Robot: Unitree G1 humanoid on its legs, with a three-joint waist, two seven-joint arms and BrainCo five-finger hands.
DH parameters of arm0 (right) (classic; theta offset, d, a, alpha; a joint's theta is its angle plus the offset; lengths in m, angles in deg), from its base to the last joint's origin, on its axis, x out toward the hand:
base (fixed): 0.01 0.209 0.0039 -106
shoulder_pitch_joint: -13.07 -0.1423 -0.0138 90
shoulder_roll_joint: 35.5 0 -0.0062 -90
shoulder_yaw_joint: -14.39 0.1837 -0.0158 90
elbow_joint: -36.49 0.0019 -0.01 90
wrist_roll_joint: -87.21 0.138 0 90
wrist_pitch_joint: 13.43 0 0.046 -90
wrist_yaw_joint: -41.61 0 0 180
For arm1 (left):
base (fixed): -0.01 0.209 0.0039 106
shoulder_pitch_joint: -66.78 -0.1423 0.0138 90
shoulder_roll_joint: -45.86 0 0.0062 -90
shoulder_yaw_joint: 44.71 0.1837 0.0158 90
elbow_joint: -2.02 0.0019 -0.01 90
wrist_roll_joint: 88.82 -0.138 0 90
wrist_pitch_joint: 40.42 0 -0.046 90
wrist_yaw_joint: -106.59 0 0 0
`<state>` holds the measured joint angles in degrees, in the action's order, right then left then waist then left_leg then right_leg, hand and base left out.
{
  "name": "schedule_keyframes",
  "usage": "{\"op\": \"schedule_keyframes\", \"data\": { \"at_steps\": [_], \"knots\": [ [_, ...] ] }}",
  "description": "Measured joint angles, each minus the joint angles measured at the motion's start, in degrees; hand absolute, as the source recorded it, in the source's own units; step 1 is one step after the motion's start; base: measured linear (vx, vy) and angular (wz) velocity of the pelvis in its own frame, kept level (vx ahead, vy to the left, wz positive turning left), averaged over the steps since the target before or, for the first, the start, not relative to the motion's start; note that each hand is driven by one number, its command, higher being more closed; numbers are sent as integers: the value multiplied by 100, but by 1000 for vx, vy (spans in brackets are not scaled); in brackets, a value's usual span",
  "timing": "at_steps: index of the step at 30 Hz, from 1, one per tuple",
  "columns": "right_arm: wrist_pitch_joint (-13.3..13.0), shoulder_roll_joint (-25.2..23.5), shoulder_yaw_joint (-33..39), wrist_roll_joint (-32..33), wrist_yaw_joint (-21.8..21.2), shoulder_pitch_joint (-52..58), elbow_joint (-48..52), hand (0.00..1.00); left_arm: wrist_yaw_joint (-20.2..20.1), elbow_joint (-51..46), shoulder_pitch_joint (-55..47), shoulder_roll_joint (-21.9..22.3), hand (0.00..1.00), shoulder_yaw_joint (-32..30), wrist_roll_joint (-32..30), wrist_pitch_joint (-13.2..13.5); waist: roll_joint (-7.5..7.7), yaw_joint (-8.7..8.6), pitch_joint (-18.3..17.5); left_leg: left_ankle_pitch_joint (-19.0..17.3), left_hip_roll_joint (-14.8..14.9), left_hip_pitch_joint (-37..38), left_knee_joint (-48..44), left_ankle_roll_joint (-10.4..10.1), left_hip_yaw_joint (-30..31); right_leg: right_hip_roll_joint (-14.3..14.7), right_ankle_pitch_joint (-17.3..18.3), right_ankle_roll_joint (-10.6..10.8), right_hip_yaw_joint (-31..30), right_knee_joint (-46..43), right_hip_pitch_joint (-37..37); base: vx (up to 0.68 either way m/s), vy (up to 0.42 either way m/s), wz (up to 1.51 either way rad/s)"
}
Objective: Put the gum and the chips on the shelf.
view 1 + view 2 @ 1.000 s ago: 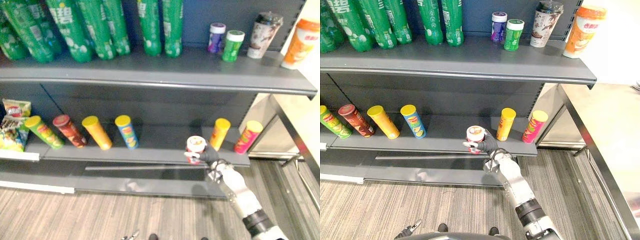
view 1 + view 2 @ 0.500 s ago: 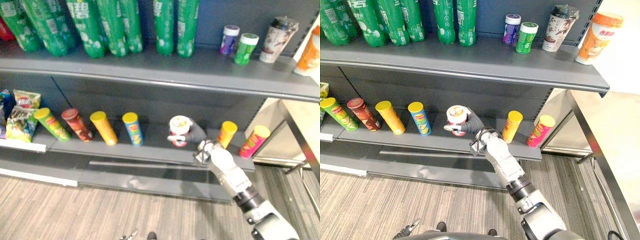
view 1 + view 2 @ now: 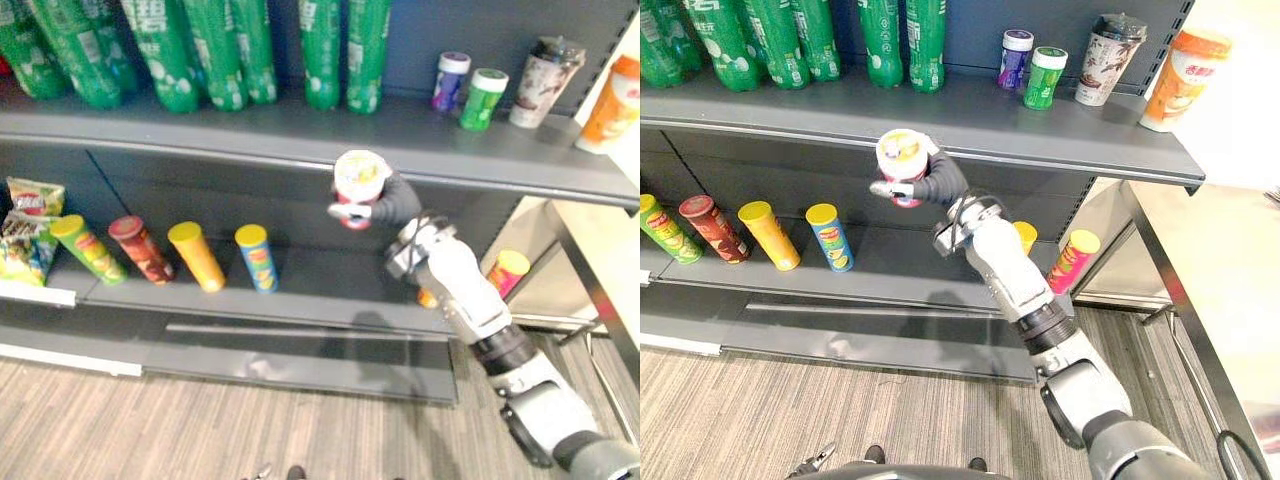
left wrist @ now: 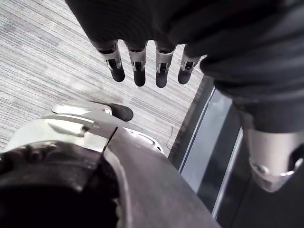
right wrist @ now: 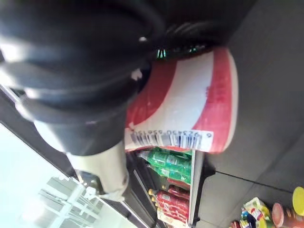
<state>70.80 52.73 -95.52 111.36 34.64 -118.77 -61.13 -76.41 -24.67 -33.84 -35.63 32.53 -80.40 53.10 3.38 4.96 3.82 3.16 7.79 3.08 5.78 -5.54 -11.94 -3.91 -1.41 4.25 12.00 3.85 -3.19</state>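
Note:
My right hand (image 3: 396, 203) is shut on a red and white gum jar (image 3: 357, 181) with a white lid. It holds the jar in the air, just in front of the upper shelf's front edge (image 3: 250, 157) and tipped a little forward. In the right wrist view the jar (image 5: 190, 109) shows past the hand's dark cover (image 5: 71, 71). On the lower shelf (image 3: 300, 300) stand several chips cans, among them a yellow one (image 3: 196, 256) and a blue one (image 3: 256, 257). My left hand (image 4: 138, 65) hangs over the floor with straight fingers, holding nothing.
The upper shelf carries green bottles (image 3: 200, 50) on the left, a purple jar (image 3: 451, 80), a green jar (image 3: 478, 98) and two drink cups (image 3: 543, 68) on the right. A pink can (image 3: 508, 272) leans at the lower shelf's right end. Snack bags (image 3: 25, 240) lie at the far left.
My right hand has lifted the gum jar from lower shelf level up to the upper shelf's front edge. The camera has shifted a little too.

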Motion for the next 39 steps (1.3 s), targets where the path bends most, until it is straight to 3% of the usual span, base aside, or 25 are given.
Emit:
{"op": "schedule_keyframes", "data": {
  "at_steps": [4,13,24,39],
  "knots": [
    [-1,125,326,104,141,-368,-31,100,1,0,0,0,0,2,26,-5,3,1,-1,1,1,4,0,1,-2,3,-1,0,-2,0,-2,0,0,0],
    [4,529,778,97,523,-1329,-1165,100,1,-1,-1,-28,0,68,42,-36,24,6,0,4,1,7,2,2,-4,6,-2,-1,-4,0,-4,0,0,0],
    [151,680,1325,52,735,-1485,-2590,100,-1,-79,8,-75,0,231,44,-32,27,3,137,0,-65,3,6,1,-3,-29,-1,1,7,2,3,0,0,0],
    [124,732,1623,-170,650,-1558,-2613,100,4,-180,9,-58,0,403,44,-29,-91,-3,250,-43,-75,25,6,-2,-130,-43,-1,4,-48,16,8,0,0,-1]
  ]
}}
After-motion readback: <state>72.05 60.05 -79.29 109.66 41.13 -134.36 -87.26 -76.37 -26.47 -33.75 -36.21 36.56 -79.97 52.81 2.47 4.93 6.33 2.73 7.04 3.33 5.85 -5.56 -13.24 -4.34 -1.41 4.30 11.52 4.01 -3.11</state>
